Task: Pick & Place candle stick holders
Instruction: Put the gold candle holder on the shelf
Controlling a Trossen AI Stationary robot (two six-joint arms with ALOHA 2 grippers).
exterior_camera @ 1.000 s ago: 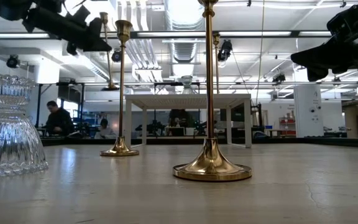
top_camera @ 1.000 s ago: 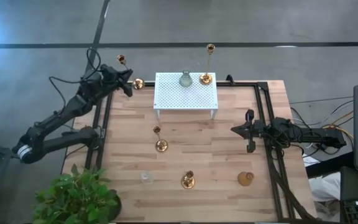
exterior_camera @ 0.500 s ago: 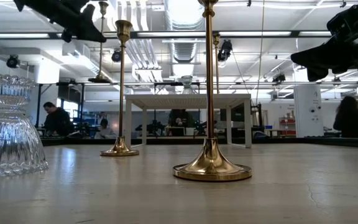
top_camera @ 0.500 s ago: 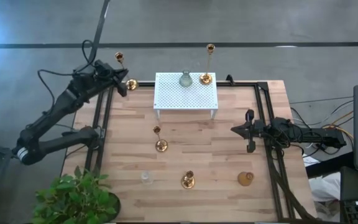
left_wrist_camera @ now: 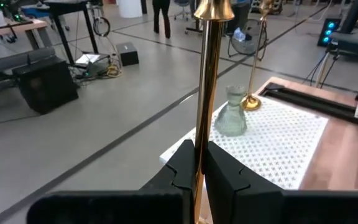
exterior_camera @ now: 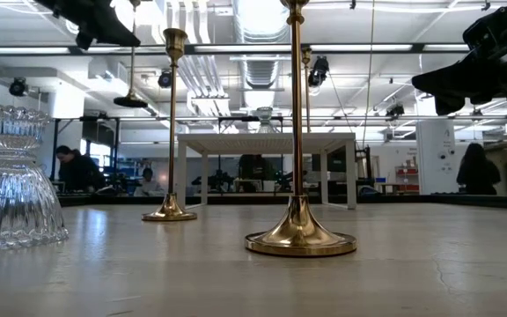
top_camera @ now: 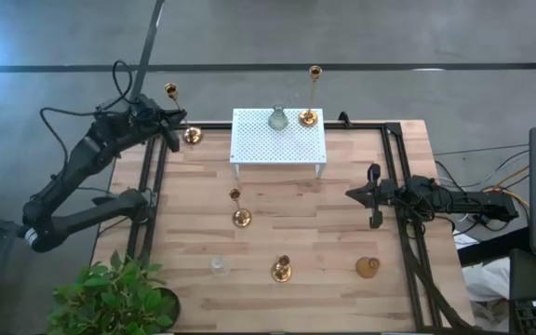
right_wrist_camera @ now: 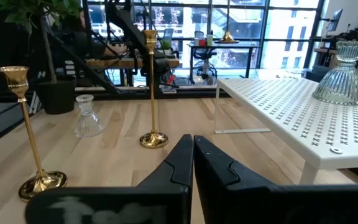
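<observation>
Left claw [top_camera: 168,131] clamped on tall brass candle stick holder [top_camera: 180,113], now lifted clear of the surface [top_camera: 342,223] and swung back off its far-left corner, so pick done, moving left, away from white perforated rack [top_camera: 278,140]. Right claw [top_camera: 372,196] shut, empty, parked at right side. Left wrist view shows fingers [left_wrist_camera: 225,168] pinching the stem; low view shows its base hanging in air.

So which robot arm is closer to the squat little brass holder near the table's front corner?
The right. The right pincer hangs just behind the squat brass candle holder; the left pincer is far across, at the opposite corner, gripping a tall brass candlestick.
</observation>
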